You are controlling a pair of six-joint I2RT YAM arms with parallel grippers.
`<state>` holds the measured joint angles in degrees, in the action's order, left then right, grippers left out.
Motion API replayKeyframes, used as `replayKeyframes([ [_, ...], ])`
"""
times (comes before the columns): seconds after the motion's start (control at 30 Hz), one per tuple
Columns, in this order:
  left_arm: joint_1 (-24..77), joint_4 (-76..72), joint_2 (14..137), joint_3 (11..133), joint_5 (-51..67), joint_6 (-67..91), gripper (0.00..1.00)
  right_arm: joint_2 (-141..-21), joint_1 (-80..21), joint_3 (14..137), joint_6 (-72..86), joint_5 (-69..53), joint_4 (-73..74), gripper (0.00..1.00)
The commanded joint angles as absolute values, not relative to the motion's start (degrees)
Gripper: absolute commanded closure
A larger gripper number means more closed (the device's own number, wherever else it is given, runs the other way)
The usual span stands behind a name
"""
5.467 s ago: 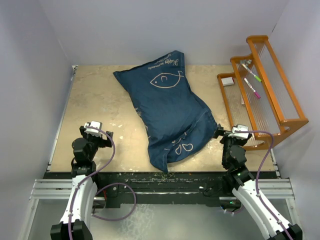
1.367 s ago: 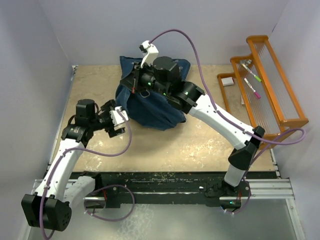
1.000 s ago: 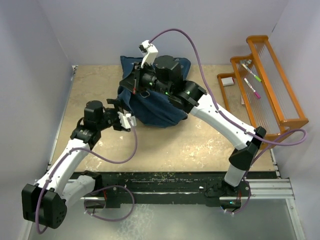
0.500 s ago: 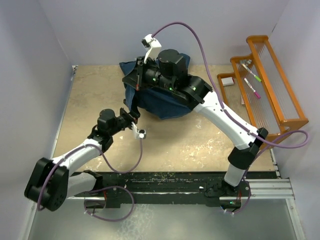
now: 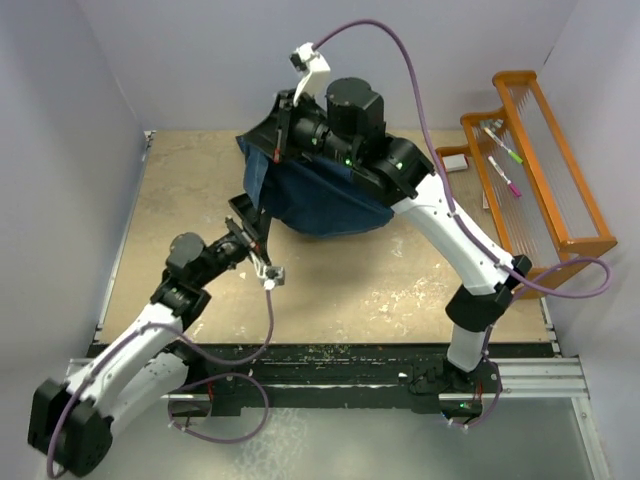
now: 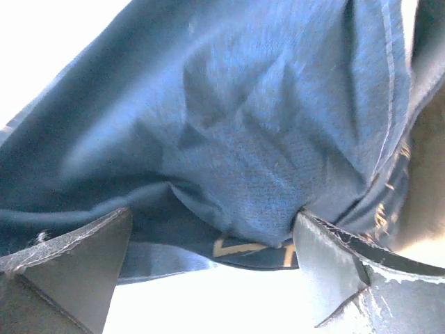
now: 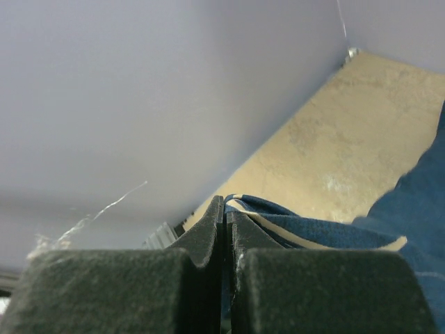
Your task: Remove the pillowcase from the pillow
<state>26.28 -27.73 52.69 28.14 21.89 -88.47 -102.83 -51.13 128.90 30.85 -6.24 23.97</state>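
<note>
One large dark navy-blue fabric pillowcase (image 5: 325,200), held up in a bunched bundle over the far half of the tan table top (image 5: 400,270). Pinched at a hem edge by the right gripper (image 5: 277,142), jaws pressed fully together on the cloth. Hangs below those fingertips and trails back under the right wrist and forearm. Long axis roughly along that forearm, from the pinched edge back toward the elbow, the plump end lowest. Cannot tell whether the lowest fold touches the table.

Just past the right fingertips, a thin cream strip (image 7: 313,241) between blue folds; pillow or lining, cannot tell. Otherwise no sight of the pillow, hidden inside the swollen sack.

Below and to the near side of the bundle, the left gripper (image 5: 250,222), tilted upward, jaws spread wide. Between its fingers (image 6: 76,243), a rounded bulge of blue cloth sagging into the gap and reaching both inner faces. Not clamped.
</note>
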Motion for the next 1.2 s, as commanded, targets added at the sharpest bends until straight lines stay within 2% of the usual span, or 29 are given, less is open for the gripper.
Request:
replayKeyframes([
  [0.0,27.07,-15.43,37.75,27.67,35.31,-89.59,0.01,-106.10,-50.98,140.71,30.70,-9.83,21.44,1.00],
  [0.13,27.07,-8.91,30.07,23.94,38.85,-94.16,0.01,-108.59,-51.05,144.36,31.96,-10.36,20.30,1.00],
  [0.37,27.16,-7.86,35.75,27.81,36.04,-96.07,0.01,-108.61,-52.23,142.50,33.56,-11.87,16.66,1.00],
  [0.57,27.51,17.55,43.74,36.79,26.20,-104.84,0.01,-108.21,-53.17,142.62,33.26,-11.90,16.37,1.00],
  [0.73,27.51,28.58,45.57,38.96,16.87,-108.11,0.01,-106.81,-53.17,142.03,31.46,-10.39,17.92,1.00],
  [1.07,27.51,27.87,49.98,37.24,5.83,-107.74,0.01,-106.28,-53.35,141.90,30.70,-9.95,18.89,1.00],
  [1.17,27.51,20.06,52.05,34.86,4.71,-106.99,0.01,-105.72,-53.35,141.61,30.77,-10.12,18.56,1.00],
])
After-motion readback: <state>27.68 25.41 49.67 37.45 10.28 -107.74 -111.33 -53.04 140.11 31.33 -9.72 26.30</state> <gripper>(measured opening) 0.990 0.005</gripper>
